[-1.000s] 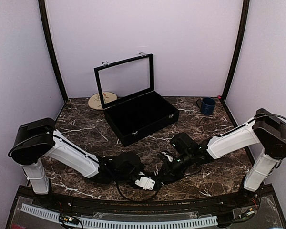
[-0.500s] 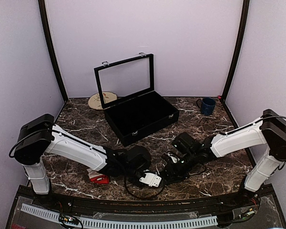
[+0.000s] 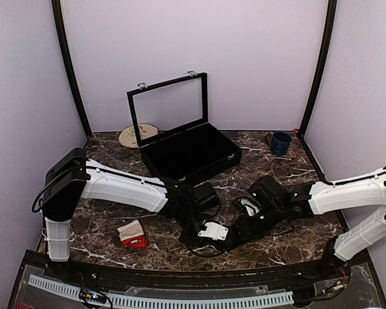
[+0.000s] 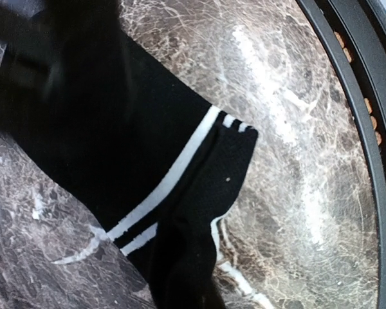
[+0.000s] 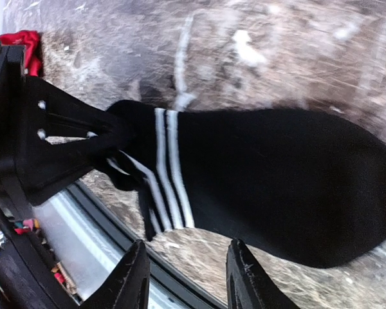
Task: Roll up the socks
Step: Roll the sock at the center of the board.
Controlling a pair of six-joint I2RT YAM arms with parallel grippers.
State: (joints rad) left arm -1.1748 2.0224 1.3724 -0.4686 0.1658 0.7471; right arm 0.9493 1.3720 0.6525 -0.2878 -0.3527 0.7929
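Note:
The red socks point(image 3: 132, 235) with a cream cuff lie bunched at the front left of the table; a red corner point(image 5: 24, 44) shows in the right wrist view. A black sock point(image 5: 270, 180) with white stripes lies stretched near the front edge. My left gripper point(image 5: 119, 138) is shut on its striped cuff. In the left wrist view the black sock point(image 4: 148, 148) runs down into the jaws, which the fabric hides. My right gripper point(image 5: 188, 257) stands open just beside the stripes, nothing between its fingers point(image 5: 239, 257).
An open black case point(image 3: 190, 154) with a raised glass lid stands at the back centre. A blue mug point(image 3: 280, 142) is at the back right, a round wooden disc point(image 3: 137, 135) at the back left. The table's front rail point(image 3: 180, 278) runs close below both grippers.
My left arm shifted while holding the black sock, uncovering the red socks. My right gripper opened, let the black sock go and shifted right.

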